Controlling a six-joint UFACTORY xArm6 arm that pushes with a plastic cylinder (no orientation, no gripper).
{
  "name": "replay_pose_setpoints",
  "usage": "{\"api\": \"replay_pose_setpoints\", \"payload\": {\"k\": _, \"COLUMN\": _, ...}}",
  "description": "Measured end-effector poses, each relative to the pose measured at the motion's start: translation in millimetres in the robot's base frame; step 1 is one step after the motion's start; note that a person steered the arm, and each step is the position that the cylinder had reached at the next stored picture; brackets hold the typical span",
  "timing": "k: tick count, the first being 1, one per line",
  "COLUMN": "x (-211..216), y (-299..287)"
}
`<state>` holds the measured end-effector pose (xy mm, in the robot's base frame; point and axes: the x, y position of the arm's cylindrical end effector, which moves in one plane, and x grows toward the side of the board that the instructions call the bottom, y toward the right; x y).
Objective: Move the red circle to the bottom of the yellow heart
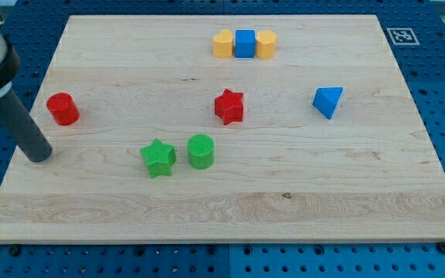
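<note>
The red circle (62,108), a short red cylinder, stands near the board's left edge. My tip (39,156) rests on the board just below and to the left of it, a small gap apart. Two yellow blocks stand at the view's top centre on either side of a blue cube (244,42). The left yellow block (222,44) looks like the heart. The right yellow block (266,45) looks many-sided. All three touch in a row, far to the right of and above the red circle.
A red star (229,106) sits mid-board. A green star (158,157) and a green circle (201,150) sit side by side below it. A blue triangle (327,101) lies to the right. The wooden board's (361,201) left edge is close to my tip.
</note>
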<state>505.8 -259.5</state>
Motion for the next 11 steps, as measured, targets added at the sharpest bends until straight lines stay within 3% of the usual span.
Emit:
{"api": "replay_pose_setpoints", "payload": {"k": 8, "x": -71.4, "y": 0.0}}
{"api": "replay_pose_setpoints", "payload": {"k": 11, "x": -78.7, "y": 7.9}}
